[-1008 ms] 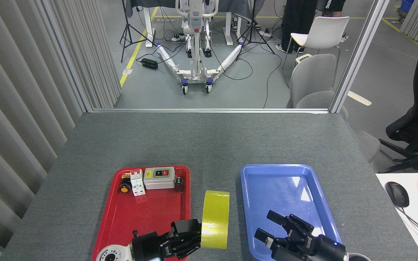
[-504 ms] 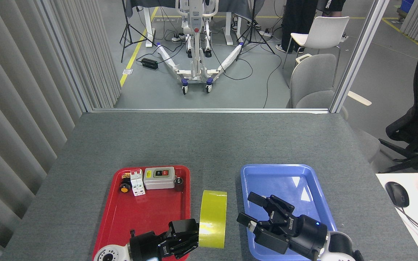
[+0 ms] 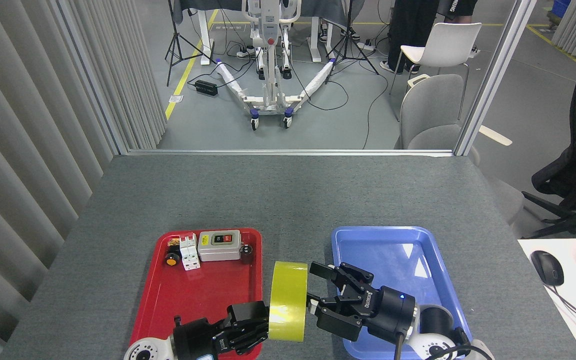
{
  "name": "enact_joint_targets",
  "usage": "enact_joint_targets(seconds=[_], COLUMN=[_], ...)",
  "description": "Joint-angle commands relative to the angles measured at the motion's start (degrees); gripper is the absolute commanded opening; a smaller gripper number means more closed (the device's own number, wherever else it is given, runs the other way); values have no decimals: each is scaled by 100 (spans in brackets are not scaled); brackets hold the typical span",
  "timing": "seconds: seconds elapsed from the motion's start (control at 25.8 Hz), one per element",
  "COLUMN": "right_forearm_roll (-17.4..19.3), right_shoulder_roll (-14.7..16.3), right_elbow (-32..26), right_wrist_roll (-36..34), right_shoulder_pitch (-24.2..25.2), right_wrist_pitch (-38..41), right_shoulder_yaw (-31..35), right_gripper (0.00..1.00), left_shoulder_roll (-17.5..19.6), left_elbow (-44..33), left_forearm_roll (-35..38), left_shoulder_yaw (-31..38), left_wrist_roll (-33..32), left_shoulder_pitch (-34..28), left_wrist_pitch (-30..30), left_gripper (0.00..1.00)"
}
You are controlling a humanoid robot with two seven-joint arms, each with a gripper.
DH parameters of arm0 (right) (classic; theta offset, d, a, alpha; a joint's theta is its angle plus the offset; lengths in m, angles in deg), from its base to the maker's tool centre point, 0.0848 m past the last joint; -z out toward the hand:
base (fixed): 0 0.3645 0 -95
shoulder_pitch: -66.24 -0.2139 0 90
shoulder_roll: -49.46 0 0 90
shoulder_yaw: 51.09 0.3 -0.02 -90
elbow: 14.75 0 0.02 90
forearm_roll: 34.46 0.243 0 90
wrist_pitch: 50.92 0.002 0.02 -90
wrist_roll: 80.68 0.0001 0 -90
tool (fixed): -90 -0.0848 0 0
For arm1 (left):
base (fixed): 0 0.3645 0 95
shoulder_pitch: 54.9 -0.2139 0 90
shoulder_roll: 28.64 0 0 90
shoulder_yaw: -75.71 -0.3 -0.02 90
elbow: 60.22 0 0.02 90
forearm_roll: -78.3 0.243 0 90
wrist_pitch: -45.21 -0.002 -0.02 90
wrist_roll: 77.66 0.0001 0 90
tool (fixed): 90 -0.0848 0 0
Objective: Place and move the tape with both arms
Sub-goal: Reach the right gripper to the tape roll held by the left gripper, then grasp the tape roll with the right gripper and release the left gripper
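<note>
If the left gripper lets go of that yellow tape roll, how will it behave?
The tape roll is held in the air by the left gripper, so it would probably drop to the table. Its glossy face looks slippery; the wound roll is likely stiff.

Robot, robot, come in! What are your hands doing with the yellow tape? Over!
Left gripper shut on the tape, roll in the air between the trays. Right gripper open, fingers at the roll's right side. Nothing in the way. Over.

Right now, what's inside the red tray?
In the red tray: a grey switch box, white breaker and orange button. The left tool hides its near corner.
</note>
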Motion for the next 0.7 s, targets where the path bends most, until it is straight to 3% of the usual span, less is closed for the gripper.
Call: enact_joint_targets(seconds=[0.0,0.23,0.39,0.58,0.66], right_forearm_roll=[-96,-105,-105,-114,-105], right_shoulder_roll=[-66,-93,-110,-93,-93], right_elbow=[117,232,276,407,425], right_wrist_roll=[-19,-28,-19,-19,-19], right_shoulder_pitch=[-110,-207,-207,-268,-277], right_wrist_pitch=[-2,-2,-2,-2,-2], right_shoulder_yaw=[-170,-215,-241,-276,-276], right_gripper=[88,73,54,43,43], left_shoulder_roll=[24,15,15,15,15], left_elbow=[0,9,9,53,53], left_forearm_roll=[-1,-1,8,17,17], left_shoulder_yaw=[9,9,9,18,18], left_wrist_roll=[2,2,2,11,11], left_shoulder_pitch=[0,0,0,0,18], left_wrist_pitch=[6,6,6,6,6], left_gripper=[0,0,0,0,0])
